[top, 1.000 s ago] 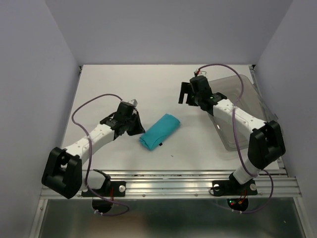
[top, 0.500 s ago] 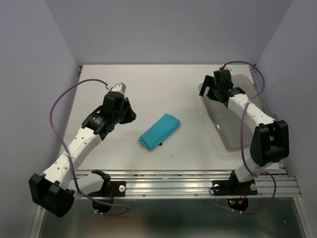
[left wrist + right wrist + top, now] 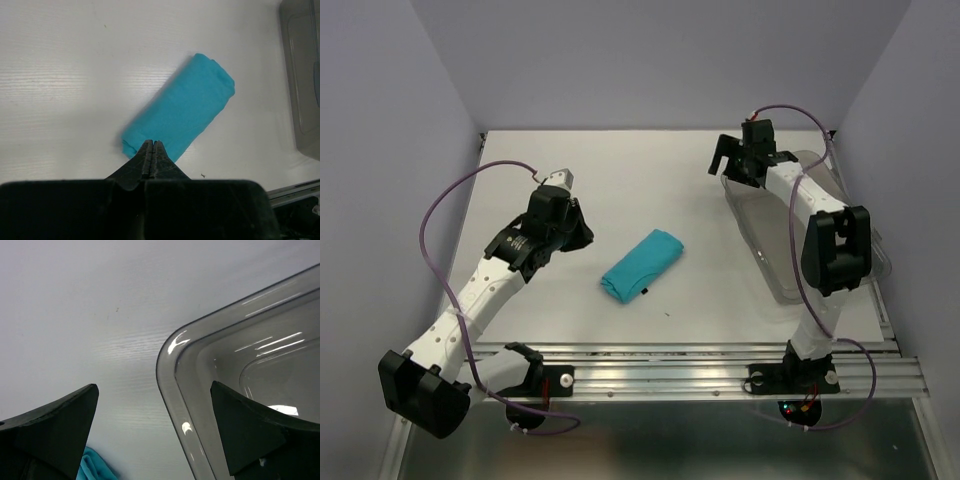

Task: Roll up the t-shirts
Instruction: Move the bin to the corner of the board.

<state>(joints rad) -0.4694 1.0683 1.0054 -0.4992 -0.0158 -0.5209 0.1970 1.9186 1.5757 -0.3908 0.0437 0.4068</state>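
We see the rolled teal t-shirt (image 3: 180, 112) lying on the tabletop (image 3: 60, 75) just beyond our left fingers (image 3: 150, 156), its long axis slanting away to their right. Those fingers are pressed together, empty. Our right fingers (image 3: 55, 427) gape wide, empty, a corner of the plastic bin (image 3: 172, 375) showing between them.

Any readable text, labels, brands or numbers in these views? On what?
No text can be read in any view.
t-shirt: plain teal, no print, no tag text showing.
bin: clear grey plastic, no label or marking visible.
indicator lights at the near edge: red and green dots only, no characters.
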